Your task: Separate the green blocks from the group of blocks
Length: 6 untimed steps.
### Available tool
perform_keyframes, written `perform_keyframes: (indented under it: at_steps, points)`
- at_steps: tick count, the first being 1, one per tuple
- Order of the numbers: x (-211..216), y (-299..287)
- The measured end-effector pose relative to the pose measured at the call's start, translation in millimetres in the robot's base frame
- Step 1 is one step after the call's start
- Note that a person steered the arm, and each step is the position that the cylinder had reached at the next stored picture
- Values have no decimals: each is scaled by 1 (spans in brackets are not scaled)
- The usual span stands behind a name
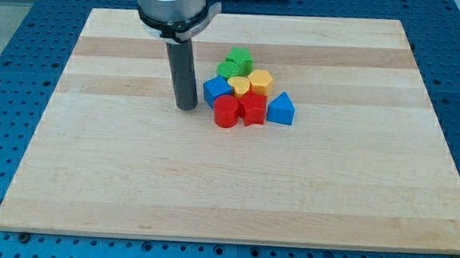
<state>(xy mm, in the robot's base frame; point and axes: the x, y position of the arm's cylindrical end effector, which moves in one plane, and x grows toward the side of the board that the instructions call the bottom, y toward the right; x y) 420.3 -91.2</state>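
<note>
The wooden board [234,185] fills most of the view on a blue perforated table [9,75]; all four board edges are visible, and wide bare wood lies toward the view's bottom, left and right of my tip [186,107]. The rod [182,70] stands upright, descending from its grey mount [172,1] at the view's top, and carries no jaws, so nothing is gripped. The blocks form one tight cluster just to the view's right of my tip. The blue block [215,90] is nearest, close beside my tip but apart from it. The red cylinder [226,112] and red block [253,109] lie right and slightly below. The blue triangular block [281,109] is farthest right. The yellow blocks [249,84] sit centrally. The green blocks [236,63] sit up and right of my tip, touching the cluster's top.
</note>
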Motion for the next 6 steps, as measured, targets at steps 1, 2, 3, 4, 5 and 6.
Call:
perform_keyframes:
  at_steps: [1,2,3,4,5,6]
  points:
    - [-33,-59]
    - [-64,-79]
    - [-58,-70]
    - [-24,7]
    - [-28,23]
    - [-40,44]
